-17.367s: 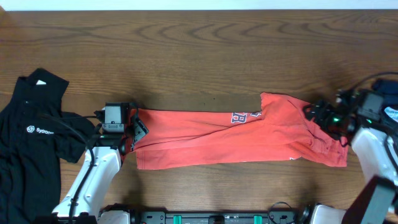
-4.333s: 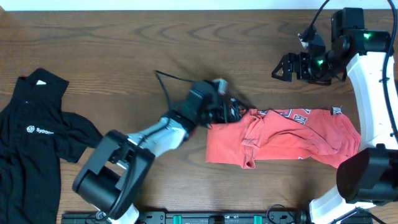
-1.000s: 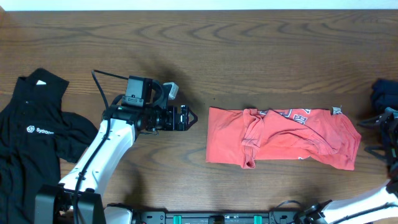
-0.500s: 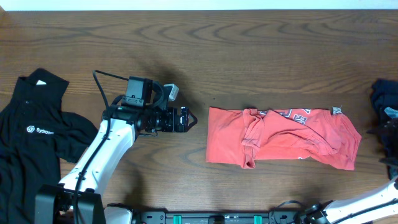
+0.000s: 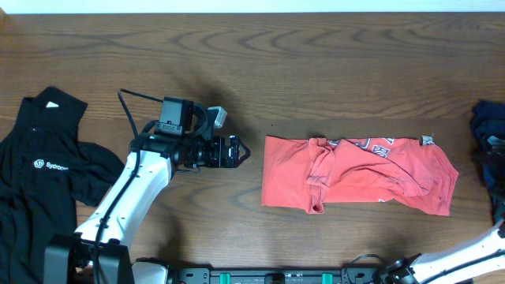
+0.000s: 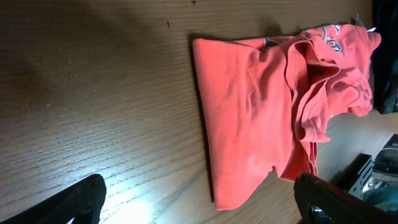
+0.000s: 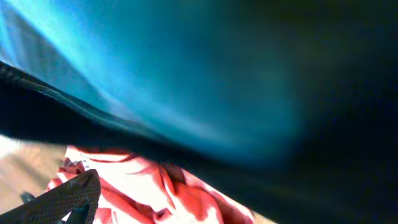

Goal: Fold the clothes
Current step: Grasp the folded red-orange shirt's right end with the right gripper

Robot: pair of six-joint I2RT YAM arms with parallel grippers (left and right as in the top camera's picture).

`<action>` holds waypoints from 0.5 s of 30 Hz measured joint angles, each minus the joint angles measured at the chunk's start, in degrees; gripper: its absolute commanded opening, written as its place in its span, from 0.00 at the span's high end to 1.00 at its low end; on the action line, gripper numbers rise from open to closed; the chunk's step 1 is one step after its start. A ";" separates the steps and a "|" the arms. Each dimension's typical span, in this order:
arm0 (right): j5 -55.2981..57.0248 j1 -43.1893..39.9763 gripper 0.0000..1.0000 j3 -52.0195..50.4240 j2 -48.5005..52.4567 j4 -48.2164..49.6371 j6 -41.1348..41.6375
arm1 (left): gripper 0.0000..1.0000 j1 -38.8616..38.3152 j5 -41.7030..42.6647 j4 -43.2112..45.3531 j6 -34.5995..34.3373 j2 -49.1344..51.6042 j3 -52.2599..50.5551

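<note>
The clothes lie in three places. A coral-red T-shirt (image 5: 357,183) is folded into a rumpled band right of the table's centre, with lettering along its far edge. A black collared shirt (image 5: 39,185) with a small white logo is spread at the left edge. My left gripper (image 5: 239,151) hovers open just left of the red shirt's left edge (image 6: 205,124), its fingertips (image 6: 78,200) wide apart with nothing between them. My right gripper (image 7: 205,210) is at the table's right edge. One of its fingers (image 7: 69,198) shows beside the red shirt (image 7: 130,186), and nothing shows held.
A dark blue cloth (image 5: 488,125) lies at the table's right edge. A blurred blue-black cloth (image 7: 205,81) fills most of the right wrist view. Bare wooden table (image 5: 260,71) stretches behind the shirts. Cables and mounts run along the front edge (image 5: 260,276).
My right gripper has moved right to just inside the right edge of the overhead view. The left arm has moved up and sideways, and the red shirt lies further right in a shorter band.
</note>
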 measured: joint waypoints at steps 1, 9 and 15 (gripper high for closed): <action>-0.28 1.01 0.03 -0.72 0.00 1.16 -0.11 | 0.02 0.00 0.00 0.00 0.07 0.00 0.00; -0.85 8.00 0.01 -6.58 0.00 6.14 -0.37 | 0.02 0.00 0.00 -0.17 0.72 0.00 0.00; -1.55 8.04 0.04 -8.70 -1.03 8.07 -0.35 | 0.02 0.00 0.00 -1.11 0.72 0.00 0.00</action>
